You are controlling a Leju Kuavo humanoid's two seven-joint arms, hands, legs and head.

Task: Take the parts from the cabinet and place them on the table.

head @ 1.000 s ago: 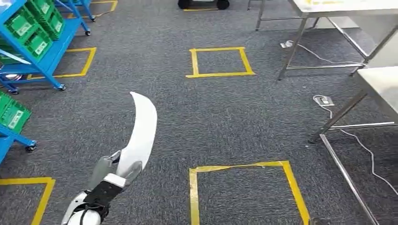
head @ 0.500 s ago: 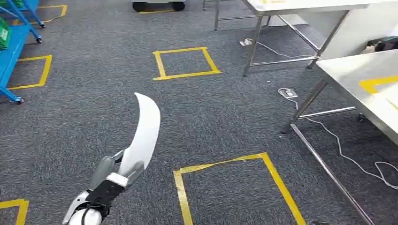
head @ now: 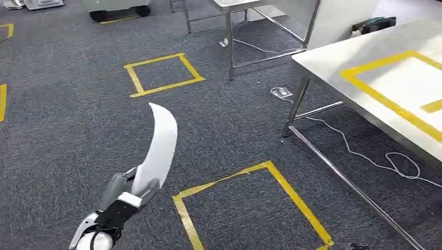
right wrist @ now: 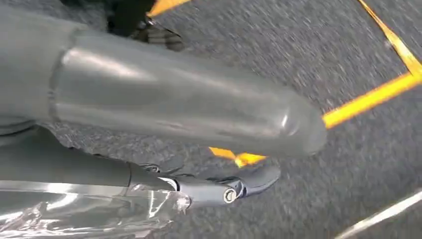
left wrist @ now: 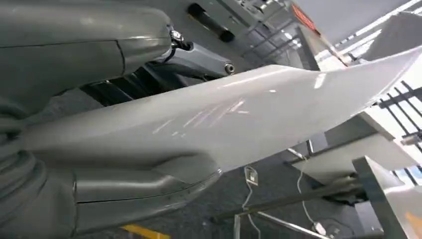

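Note:
My left hand (head: 117, 195) holds a long, curved white part (head: 159, 151) by its lower end, and the part's tip points up and away over the grey carpet. In the left wrist view the same white part (left wrist: 249, 119) lies across the hand (left wrist: 124, 194), whose thumb presses on it. The steel table (head: 333, 52) with yellow tape marks stands at the right, well apart from the part. My right hand (right wrist: 149, 109) hangs over the carpet with its thumb and fingers apart and nothing between them. Crinkled clear film (right wrist: 89, 214) lies along the near side of the fingers.
Two yellow tape squares mark the carpet, one near (head: 250, 208) and one farther off (head: 161, 73). A white cable (head: 365, 156) and a floor socket (head: 282, 92) lie beside the table's legs. A second steel table (head: 229, 5) stands at the back.
The camera has swung to the right: the blue racks have left the picture and the steel table has come in large at the right. My left hand keeps the same hold on the white part.

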